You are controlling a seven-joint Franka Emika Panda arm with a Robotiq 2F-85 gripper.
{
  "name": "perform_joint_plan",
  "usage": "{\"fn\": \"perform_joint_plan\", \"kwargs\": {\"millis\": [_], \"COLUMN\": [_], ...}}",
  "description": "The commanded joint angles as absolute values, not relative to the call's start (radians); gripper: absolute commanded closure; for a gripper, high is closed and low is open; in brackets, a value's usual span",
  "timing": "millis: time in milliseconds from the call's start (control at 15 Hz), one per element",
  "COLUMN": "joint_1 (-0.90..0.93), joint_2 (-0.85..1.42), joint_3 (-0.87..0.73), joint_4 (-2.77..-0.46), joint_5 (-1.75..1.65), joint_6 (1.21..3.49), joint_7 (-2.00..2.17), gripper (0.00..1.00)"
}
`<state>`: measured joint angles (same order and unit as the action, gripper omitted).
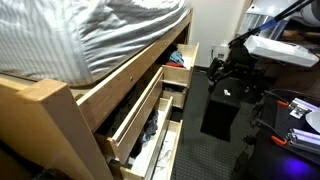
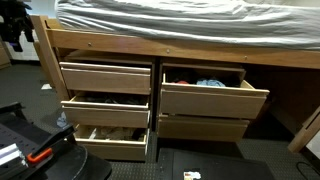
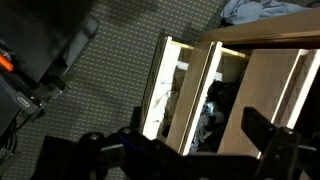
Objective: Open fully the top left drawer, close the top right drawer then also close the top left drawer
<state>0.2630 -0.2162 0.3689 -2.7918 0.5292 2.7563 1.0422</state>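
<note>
I can read no writing, label, brand, number or sign in any of my views; any marks there are too small or too blurred to make out

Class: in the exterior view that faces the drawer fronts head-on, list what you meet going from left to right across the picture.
Robot arm → wooden bedpost → top left drawer → top right drawer → bed leg.
</note>
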Motion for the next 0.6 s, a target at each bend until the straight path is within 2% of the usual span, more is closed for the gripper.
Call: {"fn": "perform_joint_plan", "kwargs": {"millis": [0, 200, 400, 533], "joint_1": [0.301, 0.403, 0.317, 0.275], "joint_2": [-0.015, 0.153, 0.314, 0.373], "joint_3": [0.35, 0.353, 0.515, 0.584], "joint_4": [-2.745, -2.615, -2.419, -2.354], "joint_5": [0.619, 0.919, 1.169, 1.176], "joint_6": [3.0, 3.127, 3.235, 3.291], "joint_7": [1.087, 0.993, 0.816, 0.754], "gripper": [0.0, 0.0, 0.0, 0.0]}}
